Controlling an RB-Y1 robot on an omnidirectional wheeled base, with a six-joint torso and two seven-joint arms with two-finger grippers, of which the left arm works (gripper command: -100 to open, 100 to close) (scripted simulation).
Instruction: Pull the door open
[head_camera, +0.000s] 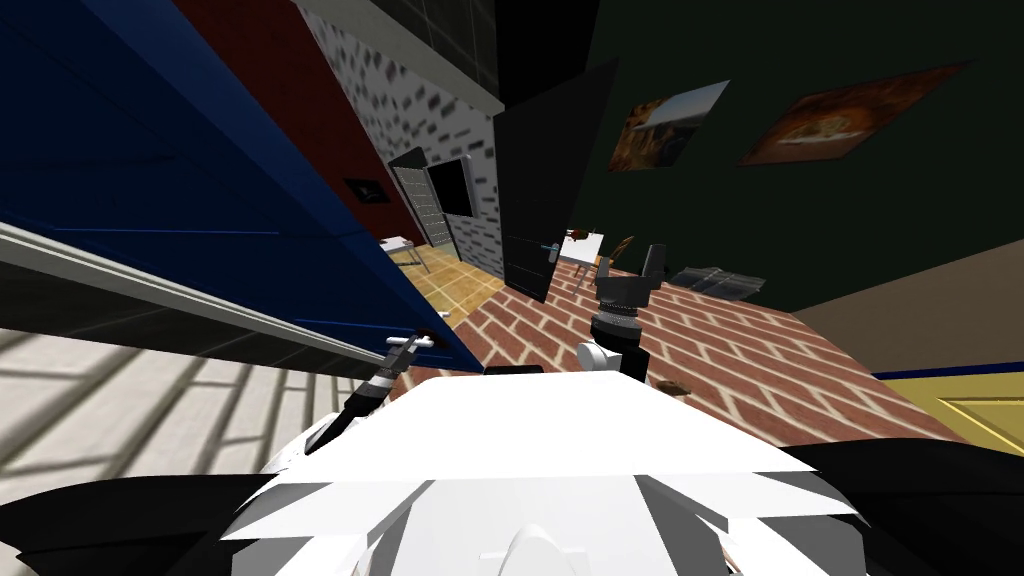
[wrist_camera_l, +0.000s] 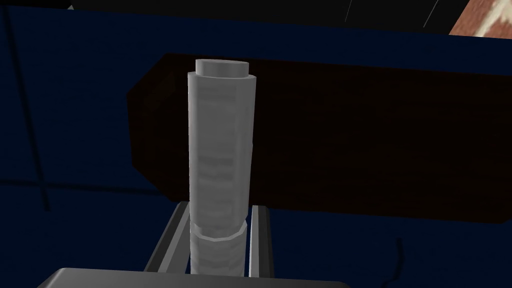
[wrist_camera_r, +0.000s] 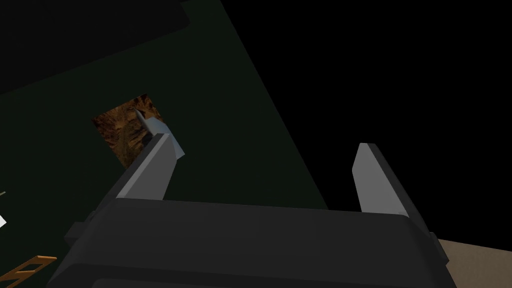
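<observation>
No text, number or brand can be read; the small dark plaque (head_camera: 366, 190) at eleven o'clock on the red wall (head_camera: 300, 90) bears only an illegible pale mark.

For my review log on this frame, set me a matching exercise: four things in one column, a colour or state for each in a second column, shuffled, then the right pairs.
Things:
1. left hand
2. right hand
3. door handle
4. door

Colour or state:
A. dark blue
B. open, nothing between its fingers
C. light grey cylinder
D. shut on the door handle

Pairs: 1-D, 2-B, 3-C, 4-A
</observation>
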